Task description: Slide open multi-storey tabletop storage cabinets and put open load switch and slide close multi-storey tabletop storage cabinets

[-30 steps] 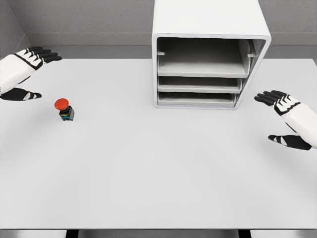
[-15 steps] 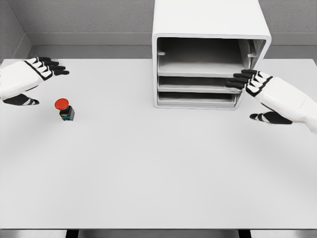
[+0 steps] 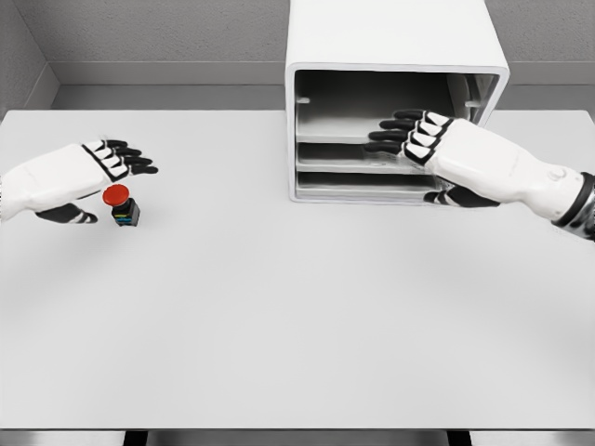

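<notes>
A bare simulated test room, closer to a lab bench than a home: a plain white matte counter (image 3: 279, 325) stands against a speckled grey wall (image 3: 167, 32), holding only a white rounded 3-tier storage cabinet (image 3: 390, 46) and a red-topped switch under flat, even rendered light.

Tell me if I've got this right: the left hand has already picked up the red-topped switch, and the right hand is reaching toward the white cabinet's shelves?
Not quite. The head view shows the red-topped switch standing on the table, with the left hand open beside it, not grasping. The rest holds: the right hand is reaching toward the white cabinet's shelves.
</notes>
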